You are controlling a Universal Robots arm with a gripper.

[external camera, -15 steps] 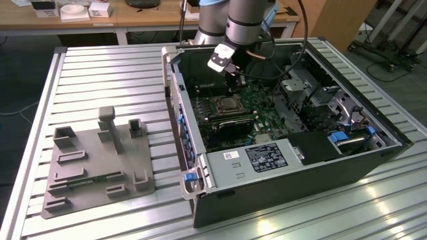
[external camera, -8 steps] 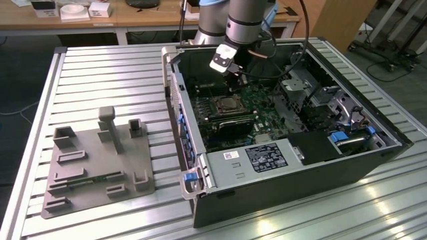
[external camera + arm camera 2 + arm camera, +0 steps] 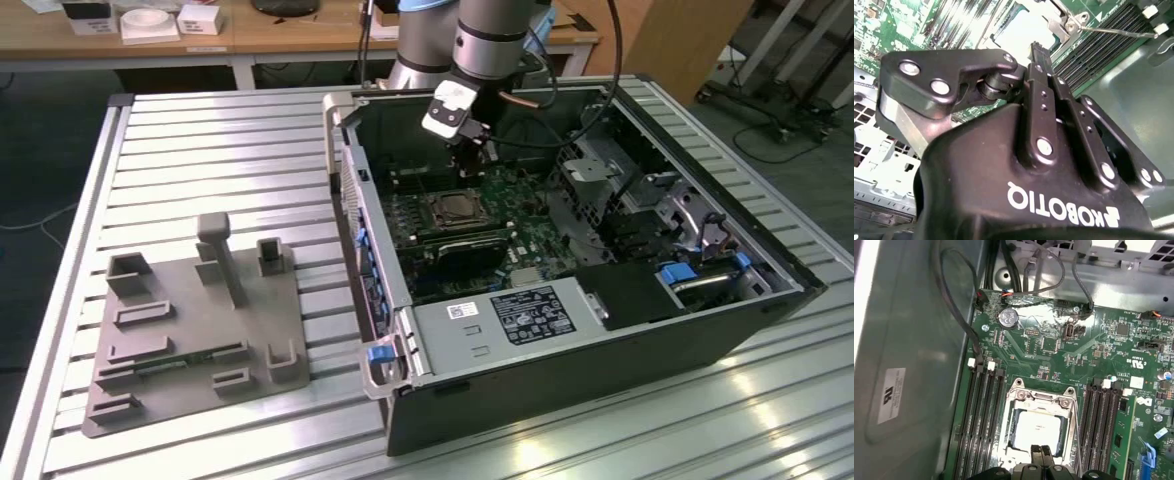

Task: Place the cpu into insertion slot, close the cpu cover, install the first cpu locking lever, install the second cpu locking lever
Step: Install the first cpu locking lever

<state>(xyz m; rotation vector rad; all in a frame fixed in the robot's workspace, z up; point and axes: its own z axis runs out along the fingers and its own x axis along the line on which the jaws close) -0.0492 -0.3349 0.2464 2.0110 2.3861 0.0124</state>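
The cpu [image 3: 1036, 427] lies flat in the socket on the green motherboard, its pale metallic top showing through the open centre of the cpu cover [image 3: 1040, 399], which lies down around it. My gripper [image 3: 1041, 451] hangs just above the socket's edge with its black fingers pressed together and nothing between them. In the second wrist view the gripper [image 3: 1035, 49] points at the bright cpu [image 3: 1021, 35], and a thin wire locking lever [image 3: 1114, 31] runs out from the socket's corner along the memory slots. In the exterior view the gripper [image 3: 470, 158] hangs inside the open computer case above the socket [image 3: 457, 207].
Black memory slots [image 3: 984, 420] flank the socket on both sides. Cables [image 3: 954, 305] run along the case wall. A grey labelled box [image 3: 527, 315] sits at the case's near end. A grey fixture plate [image 3: 187, 330] rests on the slatted table at the exterior view's left.
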